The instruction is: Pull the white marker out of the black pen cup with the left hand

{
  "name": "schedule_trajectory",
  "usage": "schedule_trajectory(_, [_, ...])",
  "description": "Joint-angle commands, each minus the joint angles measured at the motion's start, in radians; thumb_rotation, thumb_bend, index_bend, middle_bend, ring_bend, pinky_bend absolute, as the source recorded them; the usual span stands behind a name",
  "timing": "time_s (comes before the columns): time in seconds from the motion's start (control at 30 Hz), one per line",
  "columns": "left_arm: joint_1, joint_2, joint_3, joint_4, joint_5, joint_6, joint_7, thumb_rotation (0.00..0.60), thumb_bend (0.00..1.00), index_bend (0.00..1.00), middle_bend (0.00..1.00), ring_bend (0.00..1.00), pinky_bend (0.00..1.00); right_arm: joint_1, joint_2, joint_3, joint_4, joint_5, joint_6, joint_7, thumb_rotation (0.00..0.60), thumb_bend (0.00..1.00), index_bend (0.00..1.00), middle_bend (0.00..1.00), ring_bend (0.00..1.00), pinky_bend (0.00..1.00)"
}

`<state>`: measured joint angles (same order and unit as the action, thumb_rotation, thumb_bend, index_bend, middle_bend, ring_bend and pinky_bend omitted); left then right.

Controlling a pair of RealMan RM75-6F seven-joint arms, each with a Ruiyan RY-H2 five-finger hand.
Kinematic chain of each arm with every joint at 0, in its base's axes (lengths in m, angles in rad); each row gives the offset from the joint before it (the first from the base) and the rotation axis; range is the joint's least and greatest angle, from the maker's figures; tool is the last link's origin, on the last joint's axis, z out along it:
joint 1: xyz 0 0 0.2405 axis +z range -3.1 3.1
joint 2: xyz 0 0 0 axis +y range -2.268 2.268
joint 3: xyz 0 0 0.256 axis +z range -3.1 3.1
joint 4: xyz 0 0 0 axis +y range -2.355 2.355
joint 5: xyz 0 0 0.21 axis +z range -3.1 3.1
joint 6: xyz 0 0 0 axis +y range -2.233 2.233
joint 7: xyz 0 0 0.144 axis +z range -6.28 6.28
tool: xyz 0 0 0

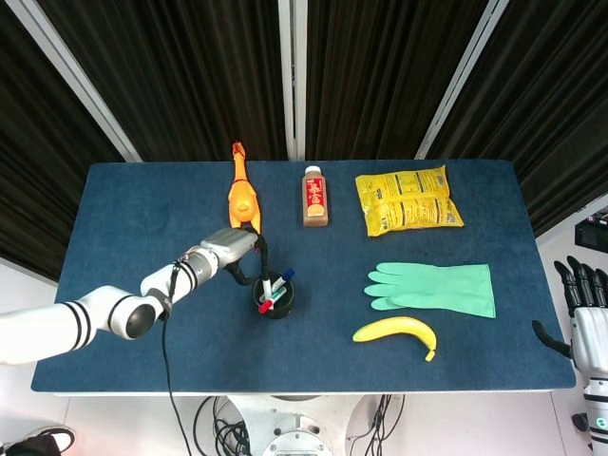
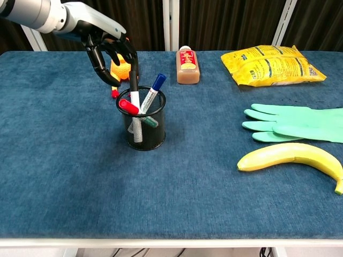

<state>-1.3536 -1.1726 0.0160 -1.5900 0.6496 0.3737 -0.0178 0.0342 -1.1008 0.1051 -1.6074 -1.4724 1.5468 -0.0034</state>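
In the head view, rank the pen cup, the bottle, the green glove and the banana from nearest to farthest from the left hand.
From the left hand:
1. Pen cup, just right of it.
2. Bottle, toward the back.
3. Green glove, at right.
4. Banana, front right; too close to the glove to call.
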Motion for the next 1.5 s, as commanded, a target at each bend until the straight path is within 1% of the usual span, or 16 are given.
schedule_trajectory(0.03, [-0.024, 0.000, 0.018, -0.008, -0.025, 0.009, 0.013, 0.600, 0.28, 0.39, 0.18, 0.05, 0.11, 0.001, -0.001, -0.001, 0.003, 0.001, -0.003, 0.002, 0.600, 0.16, 0.00, 0.00, 0.00, 0.00])
schedule_trajectory(0.27, [-0.064, -0.006, 0.045, -0.018, -0.080, 0.033, 0.026, 0.600, 0.29, 0.41, 0.18, 0.05, 0.11, 0.003, -0.004, 0.000, 0.012, 0.009, -0.011, 0.009, 0.600, 0.16, 0.00, 0.00, 0.00, 0.00])
schedule_trajectory(0.67, [-0.101, -0.015, 0.073, -0.008, -0.133, 0.032, 0.030, 0.600, 0.32, 0.46, 0.19, 0.05, 0.11, 0.004, -0.007, 0.002, 0.026, 0.015, -0.017, 0.021, 0.600, 0.16, 0.00, 0.00, 0.00, 0.00])
schedule_trajectory(1.1, [-0.109, -0.014, 0.080, -0.001, -0.144, 0.021, 0.014, 0.600, 0.34, 0.48, 0.20, 0.05, 0.11, 0.003, -0.004, -0.002, 0.023, 0.010, -0.018, 0.029, 0.600, 0.16, 0.00, 0.00, 0.00, 0.00])
schedule_trajectory(1.5, [-0.104, -0.018, 0.068, 0.011, -0.123, 0.010, -0.005, 0.600, 0.34, 0.48, 0.20, 0.05, 0.11, 0.009, -0.005, 0.000, 0.021, 0.021, -0.033, 0.022, 0.600, 0.16, 0.00, 0.00, 0.00, 0.00])
